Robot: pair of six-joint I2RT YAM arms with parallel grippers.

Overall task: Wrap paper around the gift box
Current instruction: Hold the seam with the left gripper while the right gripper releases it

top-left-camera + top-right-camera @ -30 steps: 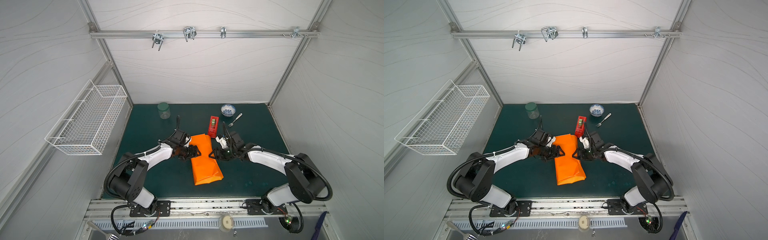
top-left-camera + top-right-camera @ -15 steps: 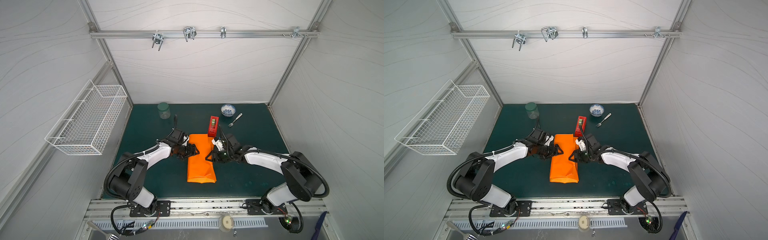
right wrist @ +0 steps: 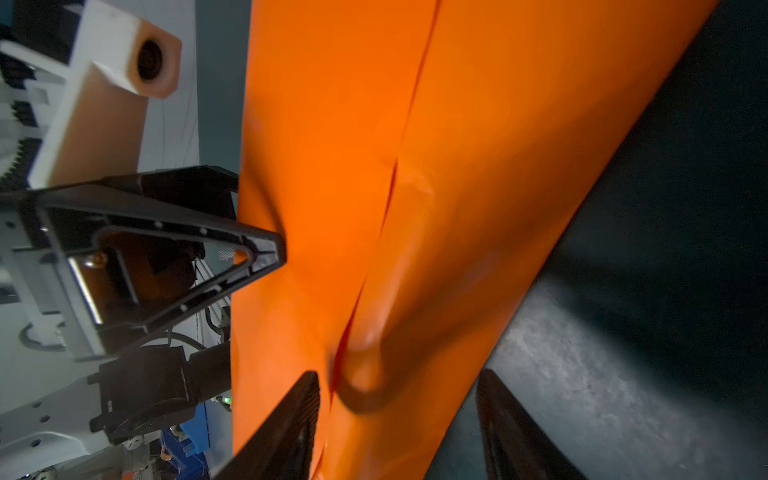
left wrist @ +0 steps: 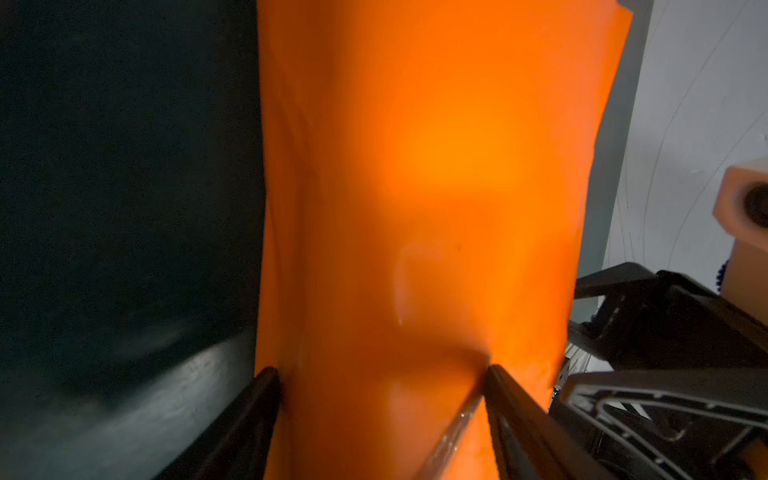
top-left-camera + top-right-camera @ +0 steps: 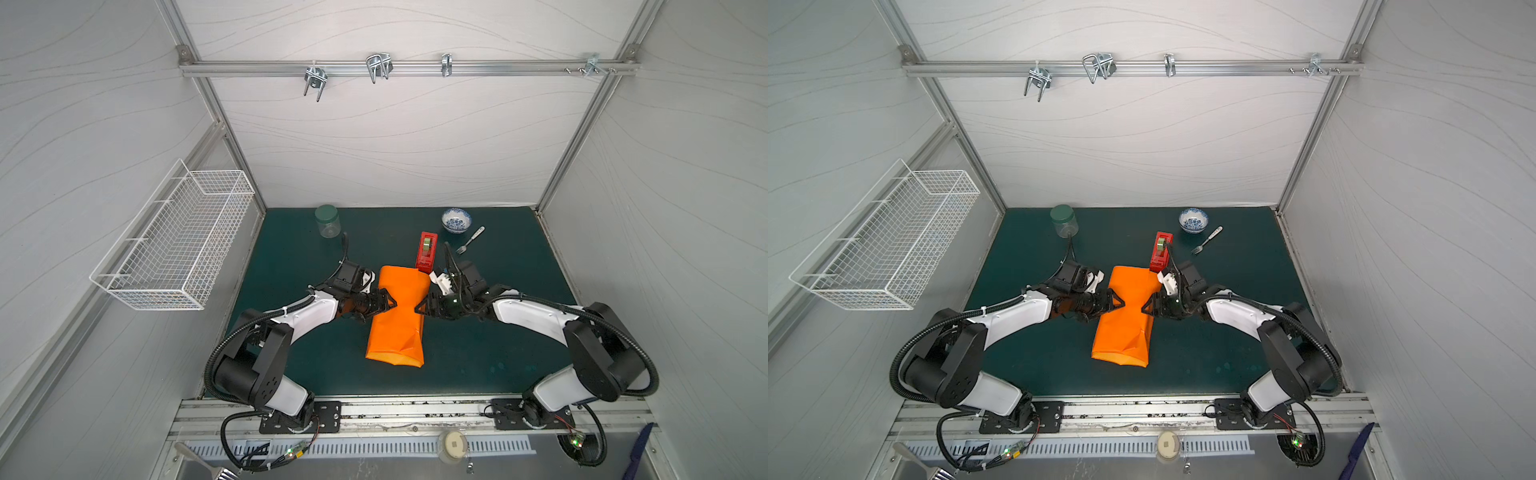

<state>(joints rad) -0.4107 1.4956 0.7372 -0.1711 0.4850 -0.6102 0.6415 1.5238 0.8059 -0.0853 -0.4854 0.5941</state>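
Note:
The orange paper (image 5: 397,320) (image 5: 1125,320) lies folded into a long parcel on the green mat, its length running from front to back. The gift box is hidden inside it. My left gripper (image 5: 392,301) (image 5: 1121,300) holds the parcel's left side, one finger on top and one at the left edge. In the left wrist view both fingertips (image 4: 492,374) press into the paper (image 4: 415,187). My right gripper (image 5: 417,308) (image 3: 397,380) straddles the parcel's right edge. Its upper finger rests on the paper (image 3: 332,124), and its lower finger stands apart over the mat.
A red tape dispenser (image 5: 427,251) stands just behind the parcel's far right corner. A green-lidded jar (image 5: 327,221), a blue-and-white bowl (image 5: 456,220) and a fork (image 5: 469,240) sit along the back. A wire basket (image 5: 174,237) hangs on the left wall.
The parcel's near end has swung to the left, so it lies straighter. Both grippers have shifted left with it, and the right jaws have widened.

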